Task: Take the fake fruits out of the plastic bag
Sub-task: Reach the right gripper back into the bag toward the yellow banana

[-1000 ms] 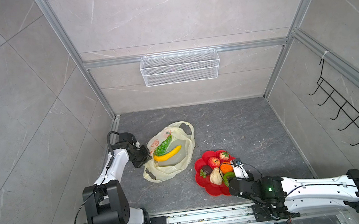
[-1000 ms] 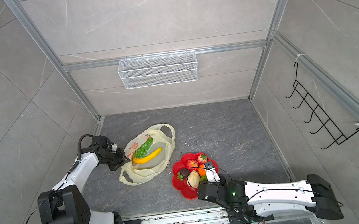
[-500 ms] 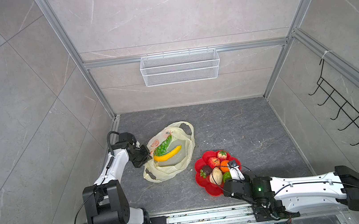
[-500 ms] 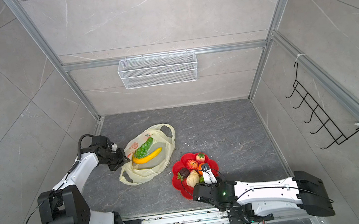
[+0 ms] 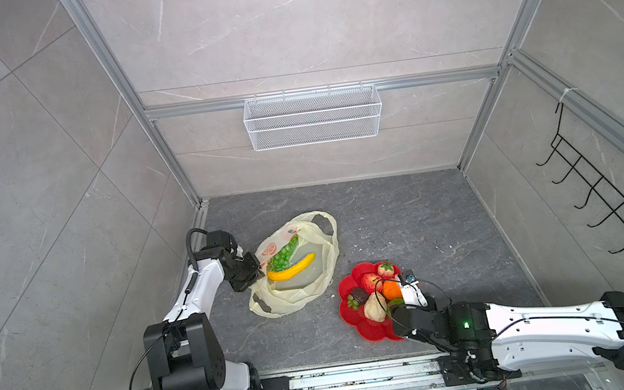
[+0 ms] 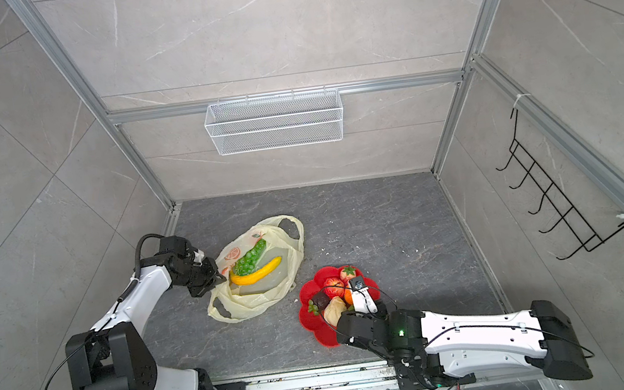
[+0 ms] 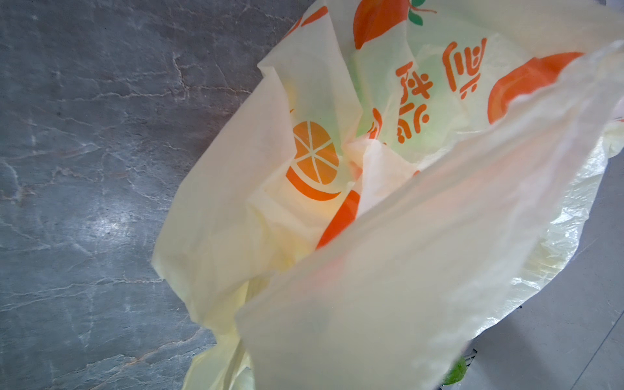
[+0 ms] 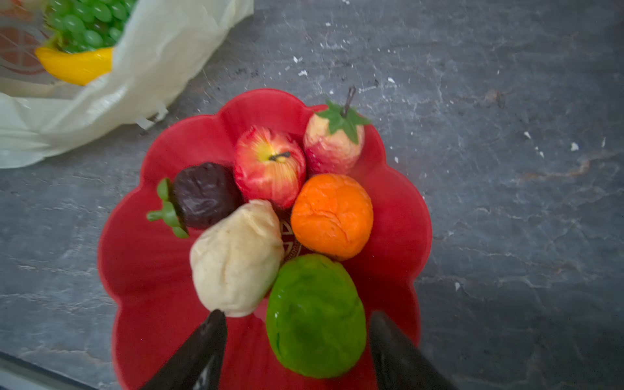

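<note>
Orange Chinese characters (image 7: 415, 87) are showing on the plastic bag (image 7: 371, 270) in the left wrist view, printed among orange-fruit pictures (image 7: 315, 162). They are appearing turned and creased, so they cannot be read for certain. A small round emblem (image 8: 290, 236) is peeking out at the red plate's (image 8: 145, 270) centre, mostly hidden and illegible.

1. Both top views are bright, evenly lit and sharp, with only faint shadows.
2. In my left wrist view the bag (image 7: 371, 270) looks washed out and soft, and glare sits on the floor (image 7: 101, 219).
3. In my right wrist view the fruits (image 8: 270, 169) are slightly blurred, and my right fingers (image 8: 199, 351) are dark and unfocused.
</note>
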Robot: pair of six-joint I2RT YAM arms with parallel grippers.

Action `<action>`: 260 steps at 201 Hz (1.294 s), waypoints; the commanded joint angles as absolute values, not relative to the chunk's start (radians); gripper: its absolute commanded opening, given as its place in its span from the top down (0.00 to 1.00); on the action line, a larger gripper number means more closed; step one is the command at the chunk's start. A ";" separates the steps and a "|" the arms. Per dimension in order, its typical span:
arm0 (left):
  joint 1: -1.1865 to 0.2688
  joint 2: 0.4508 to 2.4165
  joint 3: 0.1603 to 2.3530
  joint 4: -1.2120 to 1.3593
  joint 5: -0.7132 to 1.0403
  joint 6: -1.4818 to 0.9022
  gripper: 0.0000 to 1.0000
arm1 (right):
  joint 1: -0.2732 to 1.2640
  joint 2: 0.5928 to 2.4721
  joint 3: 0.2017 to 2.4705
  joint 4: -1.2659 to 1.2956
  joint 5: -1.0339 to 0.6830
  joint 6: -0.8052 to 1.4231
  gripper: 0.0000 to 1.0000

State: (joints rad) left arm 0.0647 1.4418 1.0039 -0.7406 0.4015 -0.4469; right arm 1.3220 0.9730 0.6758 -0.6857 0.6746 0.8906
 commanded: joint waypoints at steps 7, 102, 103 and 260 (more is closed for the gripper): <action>0.049 1.421 1.013 -0.769 0.383 -0.411 1.00 | 1.298 1.050 0.795 -0.652 0.695 0.748 0.28; -0.015 1.455 1.041 -0.824 0.314 -0.386 1.00 | 1.064 1.755 1.490 -0.495 0.158 0.840 0.39; -0.015 1.456 1.041 -0.824 0.313 -0.386 1.00 | 1.065 1.762 1.497 -0.495 0.158 0.842 0.39; -0.018 1.424 1.035 -0.818 0.338 -0.389 1.00 | 0.983 2.331 2.013 -0.705 0.196 1.004 0.29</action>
